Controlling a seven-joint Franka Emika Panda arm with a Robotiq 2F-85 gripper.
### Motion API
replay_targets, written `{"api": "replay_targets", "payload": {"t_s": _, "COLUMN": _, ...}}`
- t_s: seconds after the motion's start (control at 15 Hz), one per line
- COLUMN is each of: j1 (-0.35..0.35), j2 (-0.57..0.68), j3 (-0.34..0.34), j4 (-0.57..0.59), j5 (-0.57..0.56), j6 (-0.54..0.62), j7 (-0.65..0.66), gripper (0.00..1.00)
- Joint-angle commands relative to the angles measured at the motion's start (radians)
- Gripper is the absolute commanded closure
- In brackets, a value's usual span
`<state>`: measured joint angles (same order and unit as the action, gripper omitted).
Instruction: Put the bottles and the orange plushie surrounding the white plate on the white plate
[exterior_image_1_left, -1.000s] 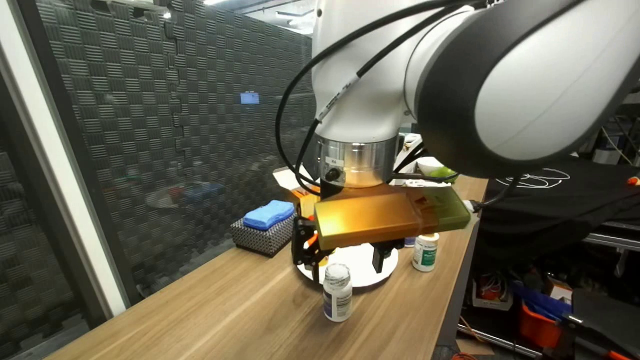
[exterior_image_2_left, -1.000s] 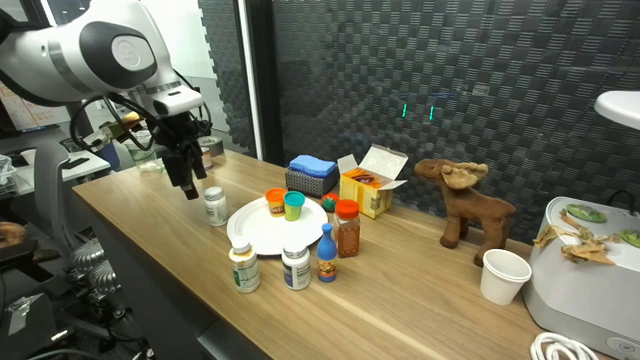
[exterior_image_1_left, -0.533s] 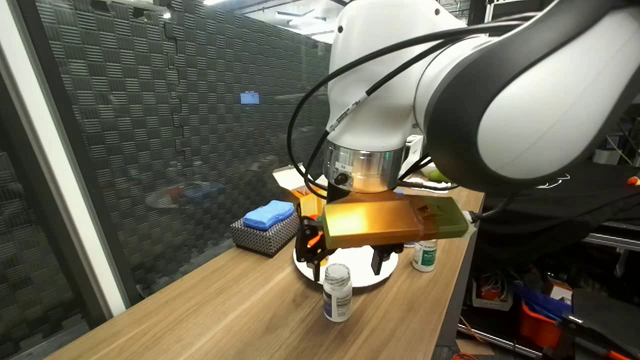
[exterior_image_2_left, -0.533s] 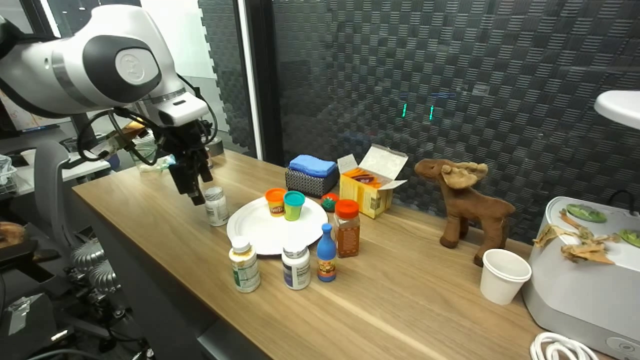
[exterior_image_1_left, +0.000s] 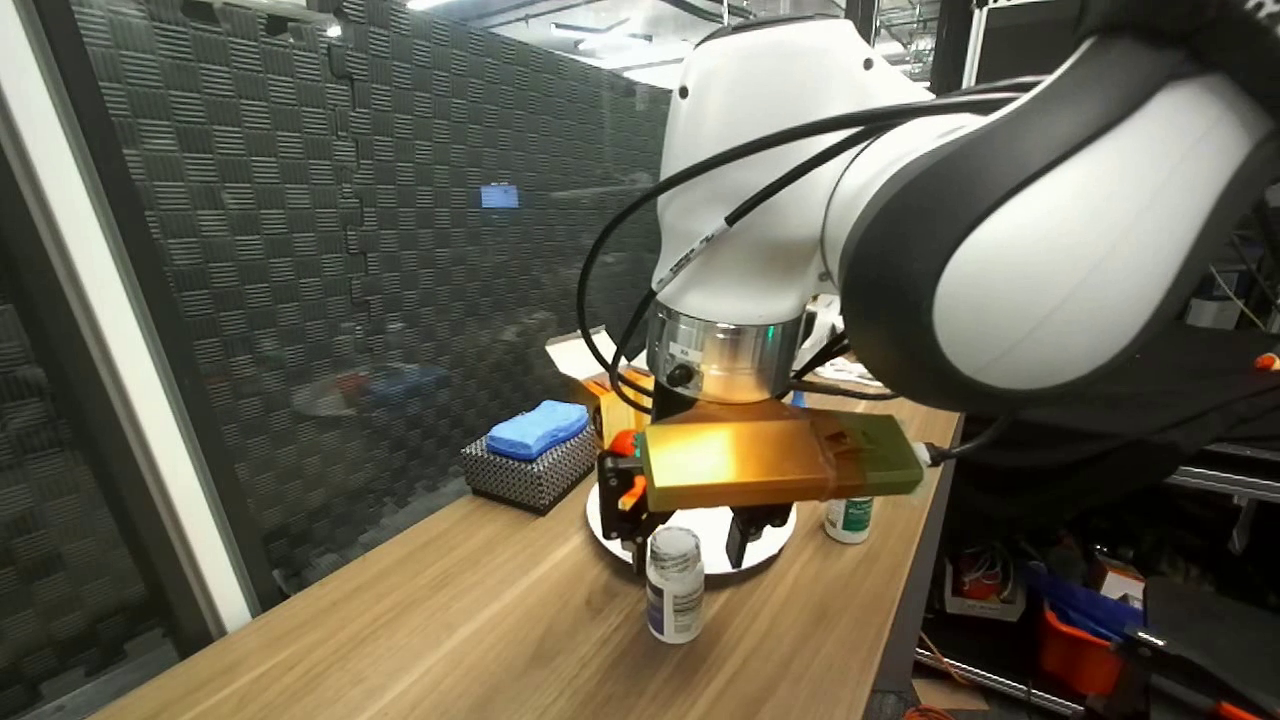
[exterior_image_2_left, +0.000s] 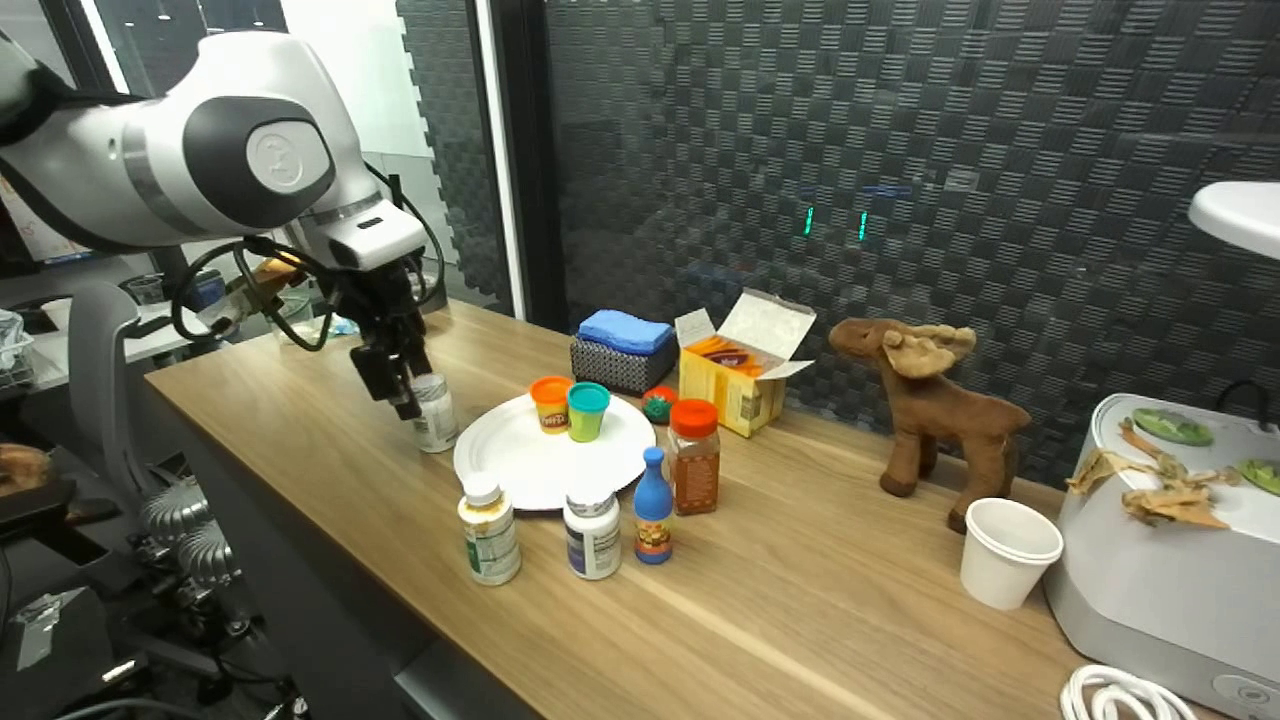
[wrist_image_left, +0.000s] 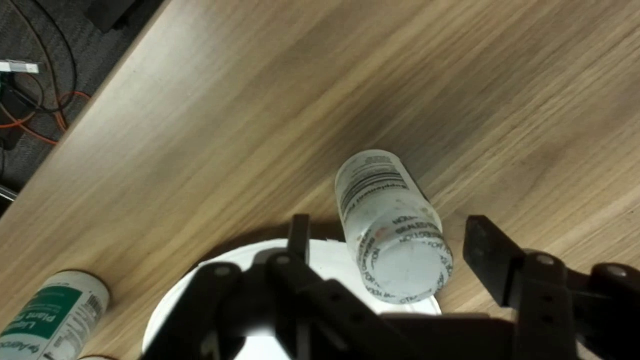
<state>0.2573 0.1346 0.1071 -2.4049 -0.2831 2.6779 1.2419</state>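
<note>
You look to be at the first pick: the white bottle (exterior_image_1_left: 676, 588) stands upright on the bench (exterior_image_2_left: 800, 590), just beside the plate (exterior_image_2_left: 525, 468), on the side facing the short end that an exterior view shows. Your claw (wrist_image_left: 388, 237) is spread astride it, gaps showing both sides in the wrist view, so nothing is pinched. The cap sits off-centre, closer to the side of the claw by the long edge under the dark panelling (exterior_image_2_left: 950, 160). I'd have you nudge that way, squeeze gently, lift clear of the rim and set it down on bare plate, away from the orange-lidded tub (exterior_image_2_left: 551, 406) and teal-lidded tub (exterior_image_2_left: 588, 412).

No bottle is on the plate yet. From the open long edge inward, you have left the green-labelled bottle (exterior_image_2_left: 490, 540), a matching purple-labelled bottle (exterior_image_2_left: 593, 540), the blue bottle (exterior_image_2_left: 653, 510) and the red-capped bottle (exterior_image_2_left: 695, 465). The small red-orange lump (exterior_image_2_left: 658, 404), probably your plushie, lies between the plate and the panelling edge; it should give when squeezed, so a light hold will do.
</note>
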Motion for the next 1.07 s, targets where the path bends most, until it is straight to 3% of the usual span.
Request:
{"api": "replay_targets", "payload": {"t_s": 0.0, "j1": -0.006, "j2": 0.006, "j3": 0.005, "j4": 0.007, "j5": 0.028, "j6": 0.030, "j7": -0.027, "gripper": 0.51}}
{"api": "replay_targets", "payload": {"t_s": 0.2, "j1": -0.001, "j2": -0.025, "j3": -0.003, "j4": 0.003, "j5": 0.005, "j6": 0.013, "j7": -0.012, "gripper": 0.73}}
{"api": "replay_targets", "payload": {"t_s": 0.33, "j1": -0.001, "j2": -0.061, "j3": -0.004, "j4": -0.003, "j5": -0.012, "j6": 0.004, "j7": -0.010, "gripper": 0.80}}
{"api": "replay_targets", "payload": {"t_s": 0.73, "j1": -0.029, "j2": -0.153, "j3": 0.005, "j4": 0.007, "j5": -0.079, "j6": -0.072, "j7": -0.013, "gripper": 0.80}}
{"api": "replay_targets", "payload": {"t_s": 1.0, "j1": -0.067, "j2": -0.121, "j3": 0.007, "j4": 0.021, "j5": -0.102, "j6": -0.107, "j7": -0.019, "gripper": 0.80}}
